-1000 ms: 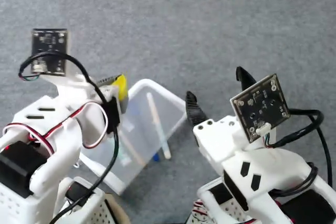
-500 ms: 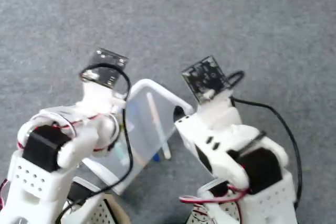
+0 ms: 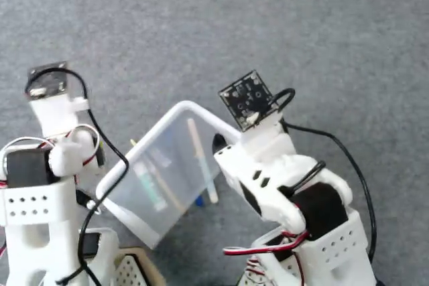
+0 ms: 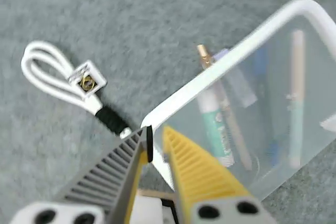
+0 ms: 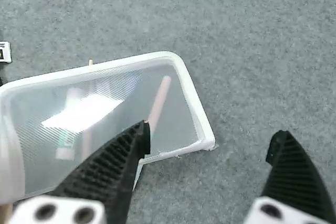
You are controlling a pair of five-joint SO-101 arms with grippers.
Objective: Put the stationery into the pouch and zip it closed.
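The pouch [image 3: 194,106] lies flat on the grey worktop [image 3: 335,45] between the arms, with pens [image 3: 201,159] underneath. The left wrist view adds a white cord [image 4: 47,74] near one corner, where the left end effector [image 4: 156,136] hovers, fingers almost together. The right end effector [image 5: 210,137] is spread wide over another corner.
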